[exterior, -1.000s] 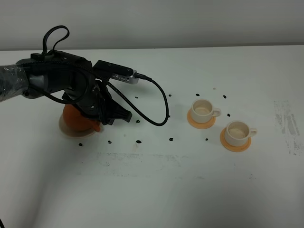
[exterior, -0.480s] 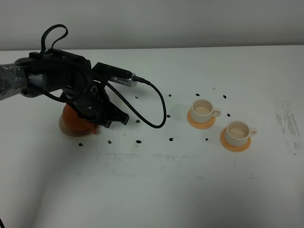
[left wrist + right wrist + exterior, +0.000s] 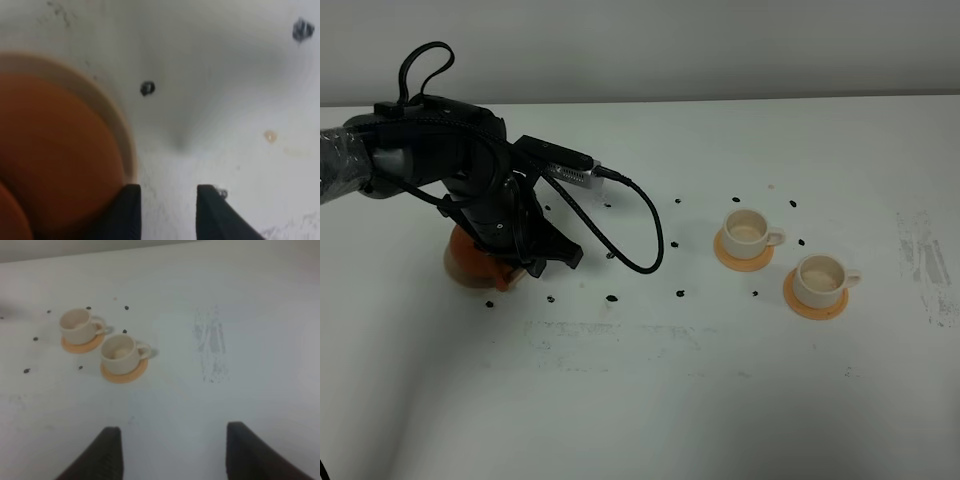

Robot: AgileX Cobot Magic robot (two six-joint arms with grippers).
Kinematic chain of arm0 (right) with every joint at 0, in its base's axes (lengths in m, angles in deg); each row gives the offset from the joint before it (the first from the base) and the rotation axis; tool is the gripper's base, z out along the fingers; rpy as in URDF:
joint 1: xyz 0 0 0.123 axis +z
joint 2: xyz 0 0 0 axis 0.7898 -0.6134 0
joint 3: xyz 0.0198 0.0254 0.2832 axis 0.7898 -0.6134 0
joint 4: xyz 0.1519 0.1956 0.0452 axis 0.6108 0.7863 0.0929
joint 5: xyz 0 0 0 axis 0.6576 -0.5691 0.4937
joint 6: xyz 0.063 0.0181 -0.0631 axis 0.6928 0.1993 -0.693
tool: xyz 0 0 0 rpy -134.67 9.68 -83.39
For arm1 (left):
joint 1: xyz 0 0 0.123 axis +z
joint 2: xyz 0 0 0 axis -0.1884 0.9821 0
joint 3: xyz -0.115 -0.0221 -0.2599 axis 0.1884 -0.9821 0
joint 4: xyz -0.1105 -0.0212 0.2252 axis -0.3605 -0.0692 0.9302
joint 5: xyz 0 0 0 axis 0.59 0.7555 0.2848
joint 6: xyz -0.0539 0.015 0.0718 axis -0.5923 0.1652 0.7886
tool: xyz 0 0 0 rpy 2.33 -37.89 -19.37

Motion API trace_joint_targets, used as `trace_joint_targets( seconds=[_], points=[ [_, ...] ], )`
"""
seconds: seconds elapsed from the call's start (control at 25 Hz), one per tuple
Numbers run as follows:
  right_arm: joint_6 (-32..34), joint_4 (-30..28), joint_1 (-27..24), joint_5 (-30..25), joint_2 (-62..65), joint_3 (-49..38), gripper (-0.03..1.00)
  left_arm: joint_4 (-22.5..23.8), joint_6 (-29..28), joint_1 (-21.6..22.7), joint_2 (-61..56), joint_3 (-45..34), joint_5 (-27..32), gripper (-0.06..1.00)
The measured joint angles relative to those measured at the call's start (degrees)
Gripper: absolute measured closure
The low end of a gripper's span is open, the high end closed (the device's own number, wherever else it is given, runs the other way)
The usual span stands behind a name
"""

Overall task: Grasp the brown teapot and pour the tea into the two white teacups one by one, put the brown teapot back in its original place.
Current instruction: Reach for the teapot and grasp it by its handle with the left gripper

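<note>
The brown teapot sits on its pale beige saucer at the table's left, largely covered by my left arm. My left gripper hangs low beside the pot. In the left wrist view the teapot's body and saucer rim lie just outside one finger, and the left gripper is closed on part of the teapot, with bare table in view between its fingertips. The two white teacups stand on orange coasters at the right, also seen as teacups. No tea shows; the cup insides look pale. My right gripper is open above bare table.
Black specks are scattered over the white table. A black cable loops from the left arm toward the middle. Grey scuff marks lie at the far right. An orange coaster shows under each cup.
My left arm has shifted a little to the left and lower over the teapot, and its cable loop followed. The cups have not moved.
</note>
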Motion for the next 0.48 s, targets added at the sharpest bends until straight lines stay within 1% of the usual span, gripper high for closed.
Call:
trace_joint_targets(
  seconds=[0.48],
  points=[
    [0.00, 0.00, 0.00, 0.00, 0.00, 0.00, 0.52, 0.18, 4.02, 0.06, 0.00, 0.00, 2.62, 0.68]
  ],
)
